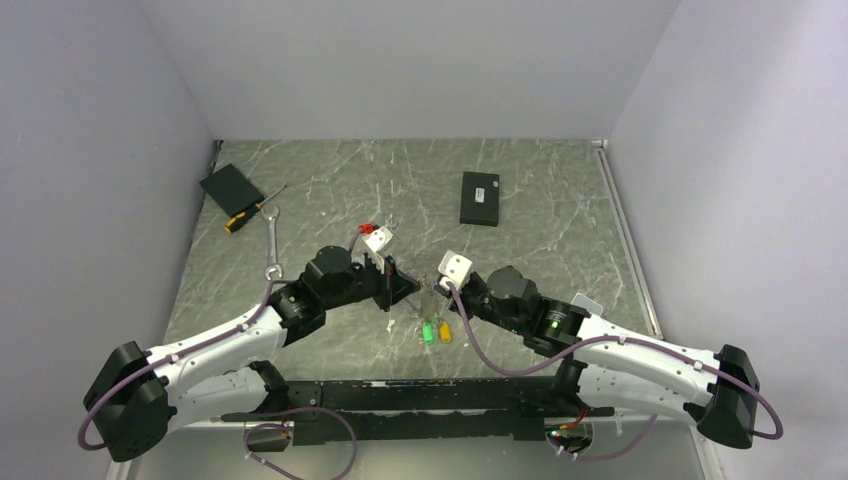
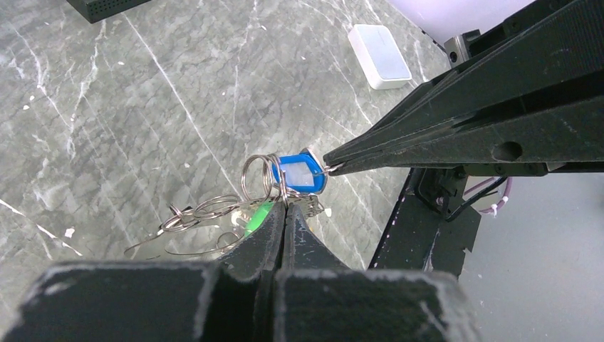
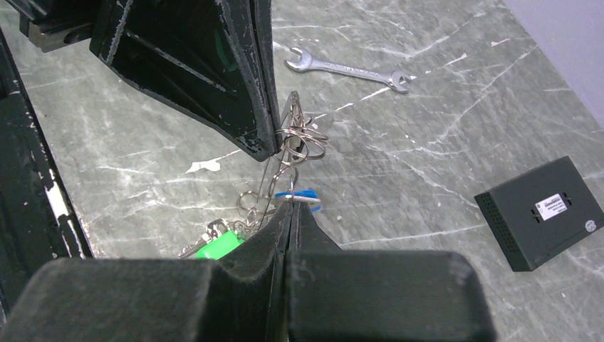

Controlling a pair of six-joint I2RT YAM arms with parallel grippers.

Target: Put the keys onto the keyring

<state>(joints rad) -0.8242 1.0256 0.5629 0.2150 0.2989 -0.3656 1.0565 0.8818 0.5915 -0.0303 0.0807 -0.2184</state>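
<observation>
Both arms meet tip to tip at worktop [image 1: 560,260] centre, just ahead of the bases. The left gripper [image 2: 285,207] has its jaws closed, pinching the keyring [image 2: 258,173] at its small ring cluster. The right gripper [image 3: 293,206] has its jaws closed on the blue key [image 2: 302,174], gripping the small metal ring at one corner. The blue key sits right against the ring cluster, between the two sets of tips. Whether it is threaded on cannot be told.

The rest of the keyring wire trails down and away from the left jaws, with more loops bunched low. Whether they touch the worktop cannot be told.

The green key [image 1: 427,332] lies just below the jaws, and the yellow key [image 1: 444,330] is beside it on the worktop.

A wrench [image 3: 349,69] lies flat on the left side, well apart from the jaws. A screwdriver [image 1: 250,212] and a black pad [image 1: 231,186] are at far left. A black box [image 1: 480,198] sits at far centre, and a white box [image 2: 379,55] sits near the right arm.
</observation>
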